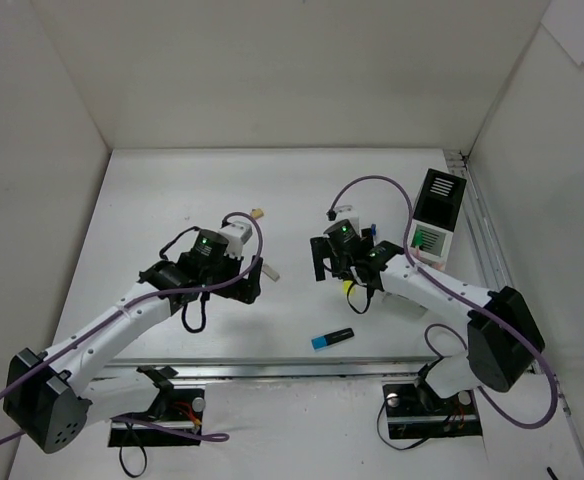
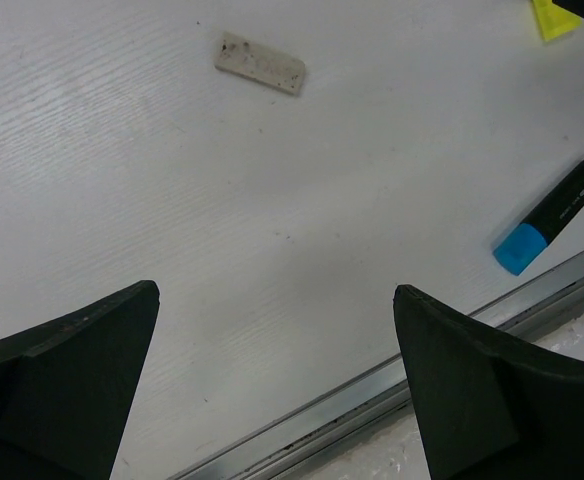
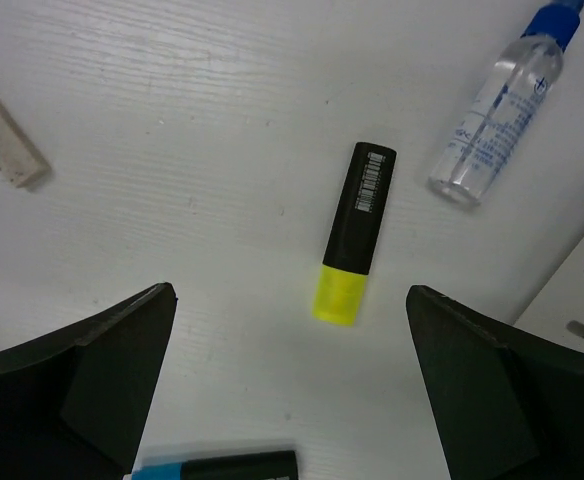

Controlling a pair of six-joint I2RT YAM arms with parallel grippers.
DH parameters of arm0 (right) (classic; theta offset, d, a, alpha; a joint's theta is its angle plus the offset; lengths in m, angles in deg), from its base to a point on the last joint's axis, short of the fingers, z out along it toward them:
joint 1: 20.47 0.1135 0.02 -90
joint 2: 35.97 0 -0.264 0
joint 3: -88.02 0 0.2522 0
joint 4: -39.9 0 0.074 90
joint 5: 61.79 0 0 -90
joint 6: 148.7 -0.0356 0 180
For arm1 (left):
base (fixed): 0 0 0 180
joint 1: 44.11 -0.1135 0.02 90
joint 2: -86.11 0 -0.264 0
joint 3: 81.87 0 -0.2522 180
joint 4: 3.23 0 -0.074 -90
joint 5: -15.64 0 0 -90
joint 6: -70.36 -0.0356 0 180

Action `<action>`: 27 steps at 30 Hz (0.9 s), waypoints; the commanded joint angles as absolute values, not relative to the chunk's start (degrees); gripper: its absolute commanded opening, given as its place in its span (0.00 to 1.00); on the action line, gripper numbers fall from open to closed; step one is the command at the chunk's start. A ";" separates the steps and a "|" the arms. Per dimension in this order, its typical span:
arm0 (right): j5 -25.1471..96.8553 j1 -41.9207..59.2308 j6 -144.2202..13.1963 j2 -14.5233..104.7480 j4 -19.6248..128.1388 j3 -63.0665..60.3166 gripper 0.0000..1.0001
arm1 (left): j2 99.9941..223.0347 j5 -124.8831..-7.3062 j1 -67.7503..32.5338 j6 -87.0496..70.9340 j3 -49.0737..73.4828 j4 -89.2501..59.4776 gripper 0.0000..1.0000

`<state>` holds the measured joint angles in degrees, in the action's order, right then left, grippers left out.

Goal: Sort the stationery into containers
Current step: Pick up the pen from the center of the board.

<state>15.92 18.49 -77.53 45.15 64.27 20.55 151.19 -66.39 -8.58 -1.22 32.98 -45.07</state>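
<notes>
White walls close in a white bench (image 1: 172, 200) on three sides. From above, the organizer (image 1: 435, 222) stands at the bench's right edge toward the far corner, black section farthest back. The left gripper (image 1: 250, 280) hangs over the middle of the bench, with a white eraser (image 1: 271, 271) just beside its tips. A small tan eraser (image 1: 258, 212) lies farther back. The right gripper (image 1: 344, 268) hovers left of the organizer, over a yellow highlighter (image 1: 348, 290). A blue highlighter (image 1: 332, 339) lies toward the near edge, apart from both grippers.

From the left wrist, the jaws are spread wide with nothing between them. The white eraser lies well ahead, on the left. The blue highlighter lies ahead on the right, near a metal rail (image 2: 372, 400).

From the right wrist, the jaws are likewise wide apart and empty. The yellow highlighter lies ahead of the gap, about midway between the fingers, yellow cap nearest, untouched. A glue bottle (image 3: 497, 105) lies beyond on the right, and the white eraser lies far left.
</notes>
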 commanded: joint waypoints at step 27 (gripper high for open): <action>29.09 9.32 -70.43 52.64 56.29 18.46 0.01 | 155.45 -69.17 -9.57 -0.83 28.30 -41.86 0.99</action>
